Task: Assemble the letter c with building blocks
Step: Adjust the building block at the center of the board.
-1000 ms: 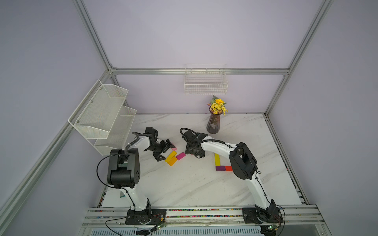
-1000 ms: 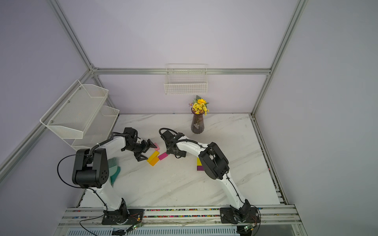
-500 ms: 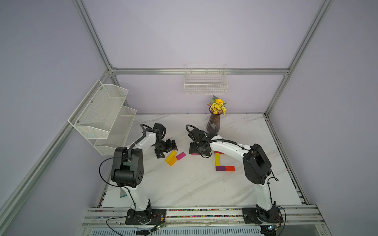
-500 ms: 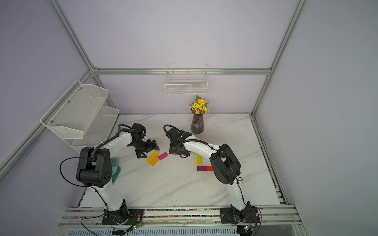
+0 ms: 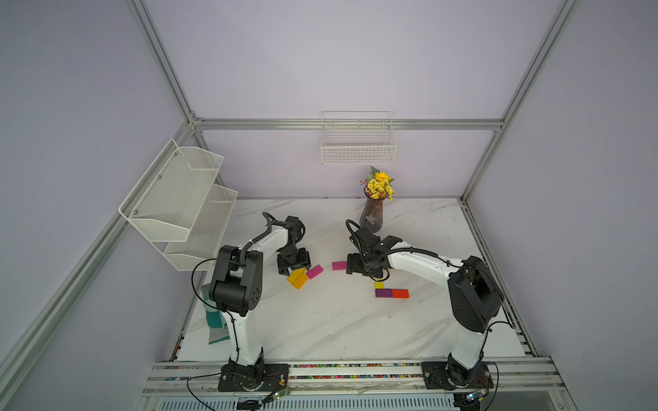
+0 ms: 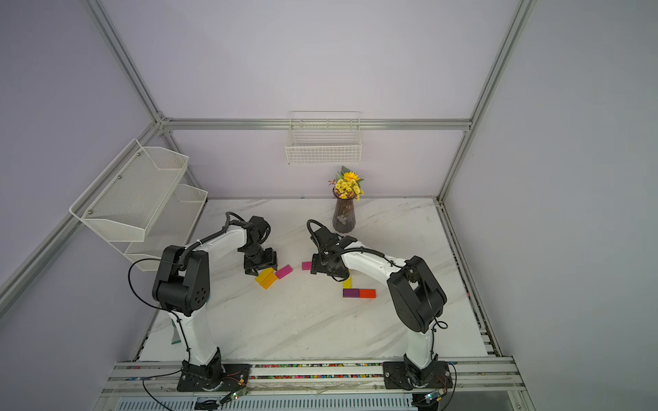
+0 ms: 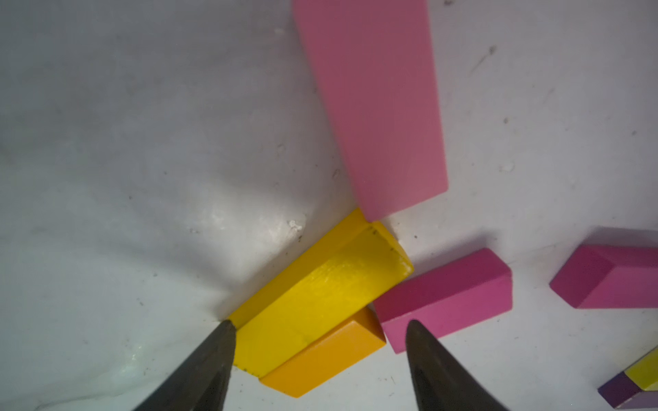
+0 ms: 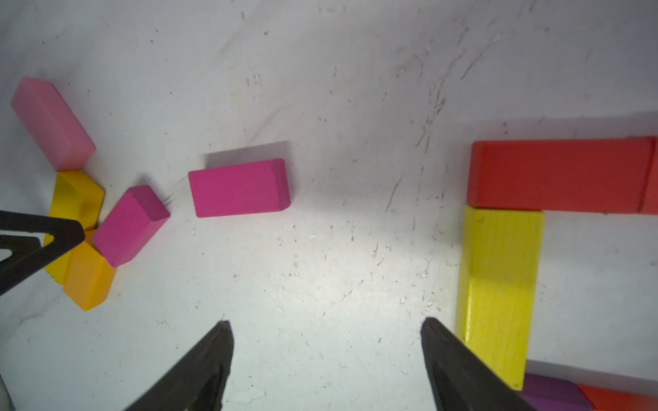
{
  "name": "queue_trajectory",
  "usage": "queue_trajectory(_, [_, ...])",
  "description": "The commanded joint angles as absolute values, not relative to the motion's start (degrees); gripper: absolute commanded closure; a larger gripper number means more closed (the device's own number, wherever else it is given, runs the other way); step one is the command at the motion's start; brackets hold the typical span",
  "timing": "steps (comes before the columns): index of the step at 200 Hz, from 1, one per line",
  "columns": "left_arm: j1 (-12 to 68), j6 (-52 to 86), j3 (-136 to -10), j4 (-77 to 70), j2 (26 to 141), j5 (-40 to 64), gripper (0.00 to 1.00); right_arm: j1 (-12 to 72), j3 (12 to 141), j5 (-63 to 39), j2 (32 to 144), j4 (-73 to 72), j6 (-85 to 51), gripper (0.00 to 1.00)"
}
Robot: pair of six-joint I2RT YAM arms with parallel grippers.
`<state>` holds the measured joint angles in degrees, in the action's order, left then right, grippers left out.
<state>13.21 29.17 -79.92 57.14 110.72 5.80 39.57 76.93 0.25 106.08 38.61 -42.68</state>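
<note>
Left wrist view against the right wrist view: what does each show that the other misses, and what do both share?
Only the left wrist view: both tips of the open left gripper astride the yellow block and orange block. Only the right wrist view: the open right gripper over bare table, and a red block. Both: those two blocks, the pink block, two magenta blocks, the long yellow block and the purple block.

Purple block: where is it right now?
In both top views the purple block lies by the right arm, end to end with a red block, at a yellow block's end.
</note>
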Motion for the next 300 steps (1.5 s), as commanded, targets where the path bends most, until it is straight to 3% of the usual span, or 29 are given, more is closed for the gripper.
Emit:
queue_trajectory(1, [13.54, 29.68, -81.38, 58.29, 111.15, 3.3, 0.3, 39.22, 75.23, -1.86, 104.07, 35.88, -41.65, 0.15])
queue_trajectory(100, [13.65, 29.7, -85.08, 61.09, 113.71, -1.78, 0.35, 38.75, 78.23, -6.94, 107.2, 30.76, -41.22, 0.16])
queue_trajectory(130, [13.54, 29.62, -85.87, 61.28, 115.07, -2.44, 0.41, 38.48, 79.92, -7.46, 108.55, 29.98, -41.4, 0.16])
queue_trajectory(194, [13.54, 29.97, -84.5, 60.15, 114.61, -1.09, 0.41, 37.53, 83.22, -9.74, 112.11, 29.02, -41.66, 0.16])
queue_trajectory(262, [12.39, 35.87, -86.25, 60.31, 108.2, -1.96, 0.26, 37.53, 85.01, -10.46, 112.88, 29.53, -40.96, 0.16])
queue_trajectory(300, [12.87, 40.65, -87.14, 57.63, 103.74, 5.17, 0.22, 37.53, 84.02, -9.89, 110.81, 29.79, -40.58, 0.17])
